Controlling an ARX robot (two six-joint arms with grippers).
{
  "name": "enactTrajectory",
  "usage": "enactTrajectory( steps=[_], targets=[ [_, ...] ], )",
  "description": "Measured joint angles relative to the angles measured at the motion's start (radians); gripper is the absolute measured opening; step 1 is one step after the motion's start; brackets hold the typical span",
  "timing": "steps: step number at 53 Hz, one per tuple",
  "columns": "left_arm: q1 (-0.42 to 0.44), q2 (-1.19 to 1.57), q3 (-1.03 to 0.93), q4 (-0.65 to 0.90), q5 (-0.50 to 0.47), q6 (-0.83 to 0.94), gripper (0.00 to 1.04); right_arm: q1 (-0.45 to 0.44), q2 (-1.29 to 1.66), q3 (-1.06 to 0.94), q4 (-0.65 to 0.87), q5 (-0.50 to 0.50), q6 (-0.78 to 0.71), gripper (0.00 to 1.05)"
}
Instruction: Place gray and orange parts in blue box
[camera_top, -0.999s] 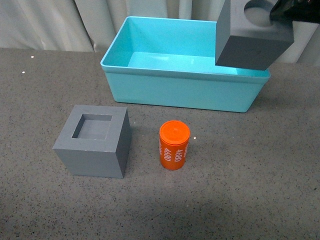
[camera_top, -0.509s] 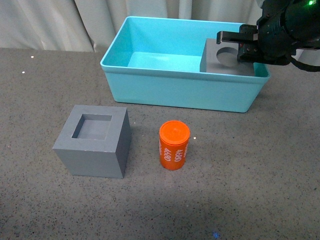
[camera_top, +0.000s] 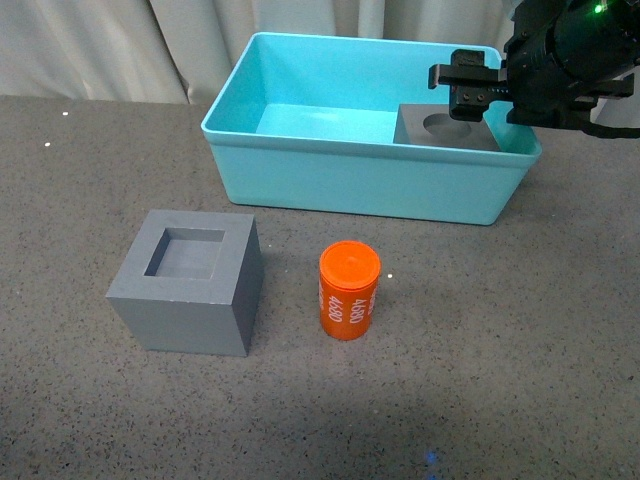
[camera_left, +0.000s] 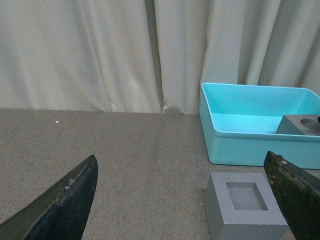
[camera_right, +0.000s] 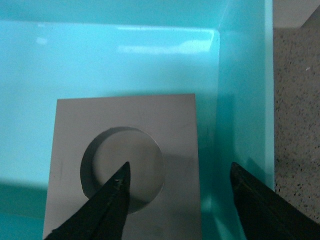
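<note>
The gray cube with the round recess (camera_top: 443, 131) sits inside the turquoise bin (camera_top: 360, 180), at its right end. My right gripper (camera_top: 480, 92) hangs open just above it; in the right wrist view one fingertip (camera_right: 117, 192) is over the recess of the cube (camera_right: 170, 150) and the other over the bin wall (camera_right: 240, 100). The gray cube with the square recess (camera_top: 187, 280) and the orange cylinder (camera_top: 348, 291) stand on the table in front of the bin. My left gripper (camera_left: 182, 192) is open and empty, with that cube (camera_left: 245, 205) just ahead of it.
The table is a dark gray speckled surface (camera_top: 500, 350). Pale curtains (camera_left: 100, 50) hang behind the bin.
The round-recess cube, held high above the bin's right end a second ago, came down into the bin. My right gripper let go of it.
</note>
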Motion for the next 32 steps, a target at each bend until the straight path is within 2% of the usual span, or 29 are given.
enactTrajectory(
  steps=[6,13,16,32],
  targets=[
    [0.0,0.0,0.0,0.0,0.0,0.0,0.98,0.0,-0.039,-0.047,0.053,-0.003,-0.01,0.75],
    [0.0,0.0,0.0,0.0,0.0,0.0,0.98,-0.001,-0.166,-0.179,0.154,-0.024,-0.019,0.97],
    [0.0,0.0,0.0,0.0,0.0,0.0,0.98,0.0,-0.254,-0.262,0.22,-0.022,-0.02,0.94],
    [0.0,0.0,0.0,0.0,0.0,0.0,0.98,0.021,-0.575,-0.557,0.252,0.004,-0.019,0.95]
  ],
)
